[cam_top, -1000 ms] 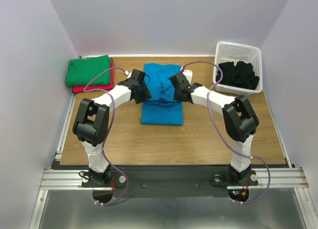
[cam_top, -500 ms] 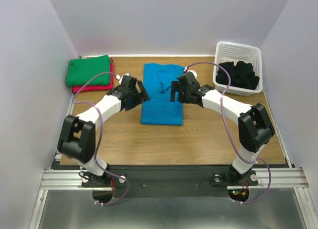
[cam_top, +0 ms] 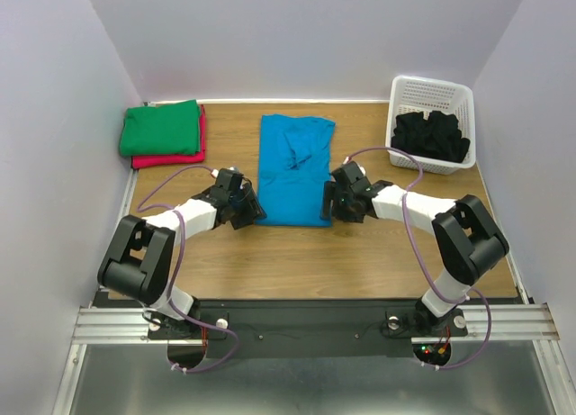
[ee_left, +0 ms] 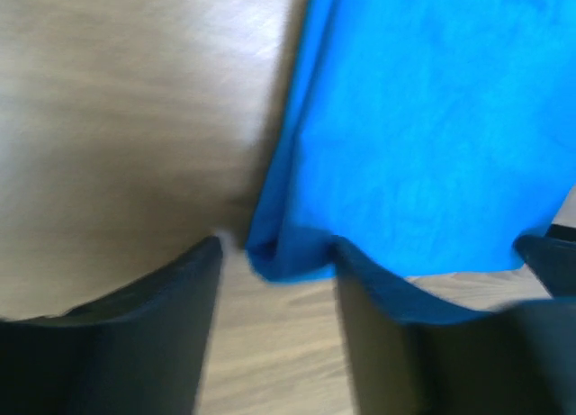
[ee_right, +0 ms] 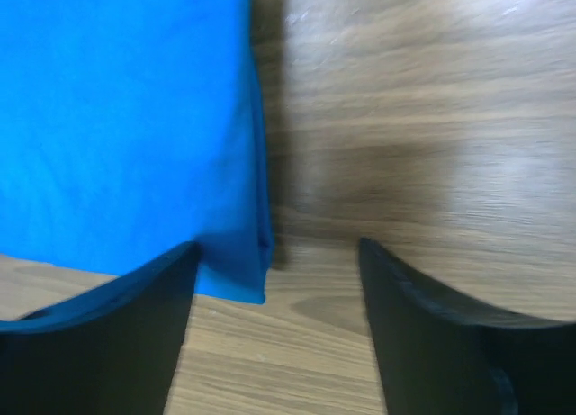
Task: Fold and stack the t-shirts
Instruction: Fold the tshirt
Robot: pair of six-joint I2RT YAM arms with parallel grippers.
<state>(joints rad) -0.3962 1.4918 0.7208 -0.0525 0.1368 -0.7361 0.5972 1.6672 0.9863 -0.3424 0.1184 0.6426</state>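
A turquoise-blue t-shirt [cam_top: 292, 167] lies flat and lengthwise on the middle of the table, with a creased fold near its far end. My left gripper [cam_top: 248, 208] sits low at the shirt's near left corner. In the left wrist view the jaws stand apart, and that corner [ee_left: 286, 253] bunches between the fingertips, unclamped. My right gripper [cam_top: 334, 203] is open at the near right corner. The shirt's edge [ee_right: 236, 271] lies just inside its left finger [ee_right: 99, 343]. A green t-shirt [cam_top: 162, 129] rests folded on a red-pink one [cam_top: 169, 159] at the back left.
A white lattice basket [cam_top: 430, 93] at the back right holds black t-shirts [cam_top: 434, 136]. Bare wooden table [cam_top: 297, 257] stretches between the blue shirt and the arm bases. Walls close in the back and both sides.
Both grippers have opened, left the middle of the blue shirt and drawn back down to its near corners. The shirt now lies flat without the gathered fold they held.
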